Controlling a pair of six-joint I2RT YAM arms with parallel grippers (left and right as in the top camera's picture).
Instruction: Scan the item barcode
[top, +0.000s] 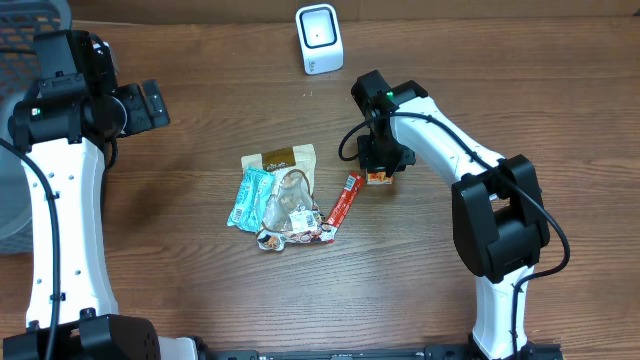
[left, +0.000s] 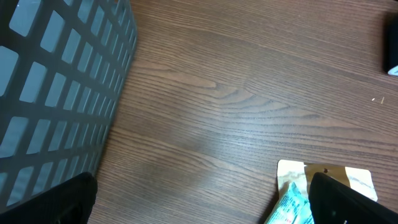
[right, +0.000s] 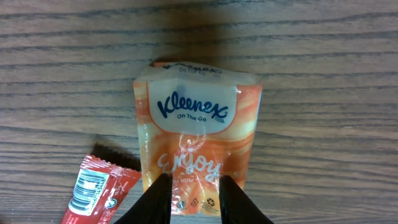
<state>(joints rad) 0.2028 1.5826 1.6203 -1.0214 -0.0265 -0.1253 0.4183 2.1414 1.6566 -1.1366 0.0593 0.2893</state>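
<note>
Looking at the tissue pack (right: 196, 124), we see a soft, glossy orange rectangle lying flat on the wood-grain table (right: 323, 74). The right gripper (right: 191, 199) sets its fingers narrow upon the lower end; whether they truly grip it, we cannot tell. A red crimped sachet (right: 99, 193) lies just beside. The left gripper (left: 199, 208) stands wide near a grey lattice basket (left: 56, 81).

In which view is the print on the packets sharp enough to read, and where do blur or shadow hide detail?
Right wrist: the Kleenex pack is sharp and its logo is readable; a dark shadow lies on the table beyond its top edge. Left wrist: the basket looks soft, close to the lens. Overhead: even light, but the pile of packets is too small to read.
</note>
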